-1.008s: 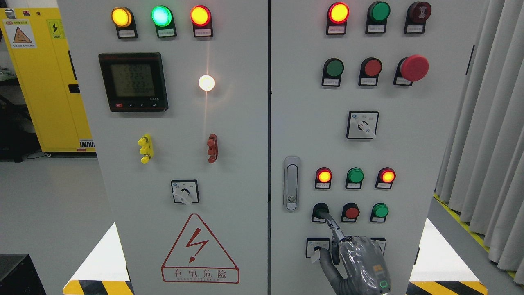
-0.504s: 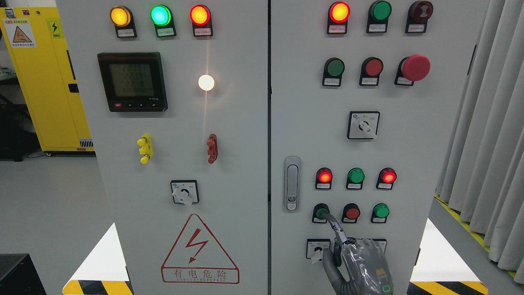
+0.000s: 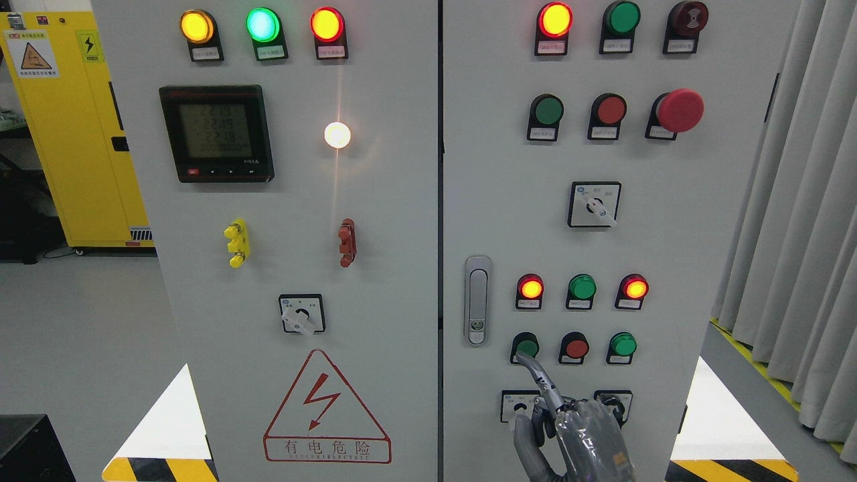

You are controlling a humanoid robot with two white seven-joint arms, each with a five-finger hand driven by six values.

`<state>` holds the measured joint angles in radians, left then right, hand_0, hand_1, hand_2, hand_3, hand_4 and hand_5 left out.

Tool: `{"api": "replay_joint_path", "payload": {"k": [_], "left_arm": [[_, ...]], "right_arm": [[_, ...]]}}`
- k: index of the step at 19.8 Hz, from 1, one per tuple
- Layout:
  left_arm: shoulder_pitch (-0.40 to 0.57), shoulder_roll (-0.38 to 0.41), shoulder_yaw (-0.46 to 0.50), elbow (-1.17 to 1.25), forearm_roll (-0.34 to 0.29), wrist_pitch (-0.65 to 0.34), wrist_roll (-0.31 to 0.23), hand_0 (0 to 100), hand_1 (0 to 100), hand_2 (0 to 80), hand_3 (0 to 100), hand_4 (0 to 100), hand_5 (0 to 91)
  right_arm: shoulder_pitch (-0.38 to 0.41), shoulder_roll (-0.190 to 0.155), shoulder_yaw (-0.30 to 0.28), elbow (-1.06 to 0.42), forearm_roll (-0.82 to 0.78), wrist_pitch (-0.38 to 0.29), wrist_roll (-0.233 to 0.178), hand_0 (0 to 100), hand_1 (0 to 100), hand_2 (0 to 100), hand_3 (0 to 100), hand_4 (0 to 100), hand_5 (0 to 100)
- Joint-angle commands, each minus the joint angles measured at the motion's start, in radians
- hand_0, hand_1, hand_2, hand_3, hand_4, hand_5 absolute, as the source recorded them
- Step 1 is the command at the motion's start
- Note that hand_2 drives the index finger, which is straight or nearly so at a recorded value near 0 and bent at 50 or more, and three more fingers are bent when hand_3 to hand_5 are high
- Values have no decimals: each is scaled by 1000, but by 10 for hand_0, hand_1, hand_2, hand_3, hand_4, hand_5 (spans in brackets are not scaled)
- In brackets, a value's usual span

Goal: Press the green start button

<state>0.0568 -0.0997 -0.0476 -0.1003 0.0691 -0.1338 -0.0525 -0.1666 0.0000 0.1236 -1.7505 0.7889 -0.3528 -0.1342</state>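
The green start button (image 3: 527, 346) sits at the left end of the lower button row on the right cabinet door (image 3: 669, 221). My right hand (image 3: 581, 435) rises from the bottom edge below it. Its index finger (image 3: 535, 375) points up and left, and the other fingers are curled and hold nothing. The fingertip lies just under the button's lower left rim, at most grazing its edge. The left arm does not show.
Beside the green button are a red button (image 3: 576, 347) and another green one (image 3: 622, 345). Two red lamps (image 3: 582, 287) glow above them, with an unlit green one between. A rotary switch (image 3: 517, 406) sits by my thumb, and a door latch (image 3: 476, 300) to the left. Curtains (image 3: 803, 234) hang at right.
The index fingertip rested on the green button's face in both earlier frames. It has since slid down off the face, and the whole hand has dropped lower in the picture.
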Motion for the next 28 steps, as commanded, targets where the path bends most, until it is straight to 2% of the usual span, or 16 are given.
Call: {"api": "replay_joint_path", "payload": {"k": [1, 2, 3, 4, 5, 6, 9, 12, 23, 28], "left_arm": [[0, 0, 0, 1, 0, 0, 0, 120, 556, 0, 0, 0, 0], [1, 0, 0, 1, 0, 0, 0, 120, 556, 0, 0, 0, 0], [0, 0, 0, 1, 0, 0, 0, 120, 556, 0, 0, 0, 0], [0, 0, 0, 1, 0, 0, 0, 120, 556, 0, 0, 0, 0], [0, 0, 0, 1, 0, 0, 0, 120, 556, 0, 0, 0, 0], [0, 0, 0, 1, 0, 0, 0, 120, 556, 0, 0, 0, 0], [1, 0, 0, 1, 0, 0, 0, 120, 556, 0, 0, 0, 0], [0, 0, 0, 1, 0, 0, 0, 120, 556, 0, 0, 0, 0], [0, 0, 0, -1, 0, 0, 0, 120, 556, 0, 0, 0, 0], [0, 0, 0, 1, 0, 0, 0, 120, 556, 0, 0, 0, 0]], "right_arm": [[42, 17, 50, -116, -351, 12, 45, 886, 814, 67, 730, 826, 819], [59, 17, 50, -144, -434, 24, 85, 877, 783, 66, 592, 711, 721], [77, 15, 51, -173, -515, 41, 123, 919, 750, 7, 357, 438, 434], [100, 15, 51, -205, -599, 64, 157, 923, 733, 0, 298, 367, 339], [113, 15, 51, -228, -655, 84, 174, 946, 683, 0, 134, 184, 165], [117, 15, 53, -239, -693, 98, 179, 876, 662, 0, 82, 131, 125], [119, 14, 67, -239, -732, 103, 179, 720, 606, 0, 55, 104, 80], [119, 14, 83, -239, -746, 106, 180, 653, 593, 0, 56, 107, 76], [124, 14, 99, -242, -760, 118, 180, 578, 592, 0, 86, 145, 91], [154, 12, 99, -239, -760, 117, 179, 564, 593, 0, 95, 151, 92]]}}
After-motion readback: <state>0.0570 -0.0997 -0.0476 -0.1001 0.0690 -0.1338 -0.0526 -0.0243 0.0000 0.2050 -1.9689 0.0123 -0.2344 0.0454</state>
